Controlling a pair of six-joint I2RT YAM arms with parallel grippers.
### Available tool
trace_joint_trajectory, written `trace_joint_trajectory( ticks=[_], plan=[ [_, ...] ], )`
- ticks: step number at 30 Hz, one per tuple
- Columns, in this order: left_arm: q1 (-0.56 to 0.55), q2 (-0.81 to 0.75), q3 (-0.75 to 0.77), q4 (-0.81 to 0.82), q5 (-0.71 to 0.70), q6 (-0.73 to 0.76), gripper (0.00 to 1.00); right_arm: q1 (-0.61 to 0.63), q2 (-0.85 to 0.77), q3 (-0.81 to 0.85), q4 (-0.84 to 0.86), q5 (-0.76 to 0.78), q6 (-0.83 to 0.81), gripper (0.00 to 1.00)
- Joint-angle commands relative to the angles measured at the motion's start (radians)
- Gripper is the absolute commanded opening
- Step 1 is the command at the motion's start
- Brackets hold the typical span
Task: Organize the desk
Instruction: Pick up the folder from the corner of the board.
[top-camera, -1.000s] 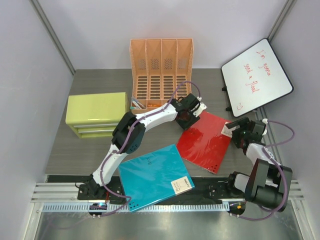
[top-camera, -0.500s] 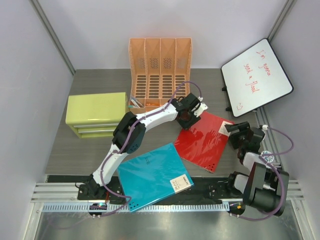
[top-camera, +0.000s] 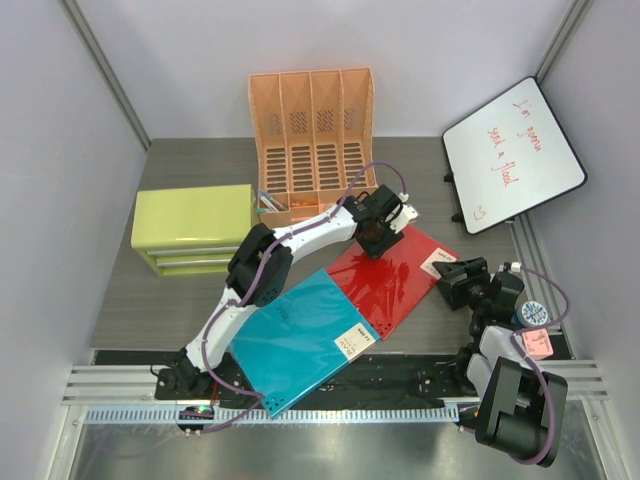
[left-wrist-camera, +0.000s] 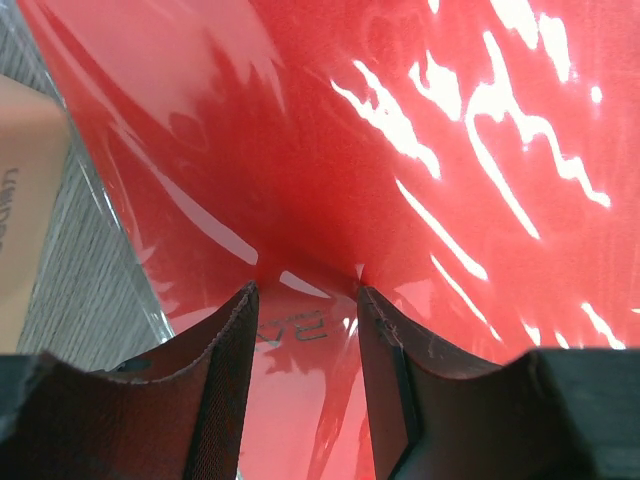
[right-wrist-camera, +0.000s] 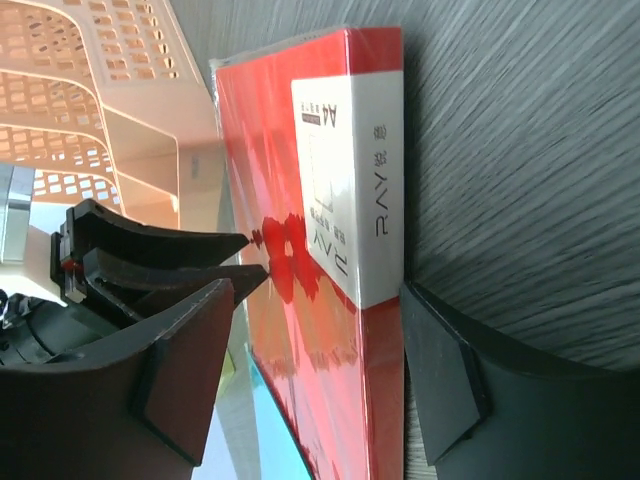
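Observation:
On the dark grey desk (top-camera: 180, 165) a glossy red paper pack (top-camera: 395, 285) lies flat, its near-left edge against a teal paper pack (top-camera: 295, 345). My left gripper (top-camera: 378, 238) is open, its fingertips pressed down on the red pack's far corner; the left wrist view shows red film (left-wrist-camera: 450, 150) between and beyond the left gripper (left-wrist-camera: 305, 290) fingers. My right gripper (top-camera: 452, 280) is open at the red pack's right corner. In the right wrist view the right gripper (right-wrist-camera: 315, 290) straddles the pack's white-labelled edge (right-wrist-camera: 350, 180) without clamping it.
An orange mesh file rack (top-camera: 312, 130) stands at the back centre. A lime-green drawer cabinet (top-camera: 195, 225) sits at the left. A whiteboard (top-camera: 513, 150) leans at the back right. A small round item (top-camera: 530, 312) and a pink one (top-camera: 533, 343) lie at the right rail.
The red pack has slid left against the teal pack, which has turned. My right gripper moved nearer and left with it. The orange rack has shifted back and left.

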Motion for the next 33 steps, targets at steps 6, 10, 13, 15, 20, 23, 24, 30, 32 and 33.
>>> trace_joint_trajectory(
  ticks=[6, 10, 13, 15, 20, 23, 24, 30, 32, 33],
  plan=[
    [-0.017, 0.008, -0.032, 0.008, 0.036, 0.017, 0.45, 0.030, -0.109, 0.165, -0.463, 0.096, -0.238, 0.81],
    [-0.017, -0.003, -0.048, 0.013, 0.036, 0.023, 0.45, 0.028, -0.069, 0.259, -0.552, 0.220, -0.308, 0.82],
    [-0.019, -0.014, -0.059, 0.015, 0.030, 0.032, 0.45, 0.028, -0.032, 0.285, -0.535, 0.308, -0.314, 0.83],
    [-0.017, -0.023, -0.071, 0.018, 0.024, 0.040, 0.45, 0.028, 0.021, 0.314, -0.529, 0.365, -0.326, 0.83],
    [-0.017, -0.032, -0.091, 0.024, 0.027, 0.045, 0.45, 0.028, 0.143, 0.342, -0.433, 0.374, -0.326, 0.83],
    [-0.017, -0.032, -0.095, 0.025, 0.024, 0.052, 0.45, 0.028, 0.210, 0.336, -0.362, 0.373, -0.312, 0.83],
    [-0.017, -0.034, -0.095, 0.027, 0.021, 0.055, 0.45, 0.028, 0.236, 0.331, -0.330, 0.366, -0.306, 0.83],
    [-0.017, -0.034, -0.090, 0.025, 0.022, 0.063, 0.44, 0.033, 0.314, 0.252, -0.129, 0.271, -0.256, 0.79],
    [-0.017, -0.032, -0.090, 0.025, 0.021, 0.068, 0.44, 0.040, 0.327, 0.232, -0.113, 0.256, -0.248, 0.79],
    [-0.017, -0.031, -0.088, 0.027, 0.022, 0.069, 0.44, 0.045, 0.327, 0.223, -0.092, 0.248, -0.240, 0.79]
  ],
)
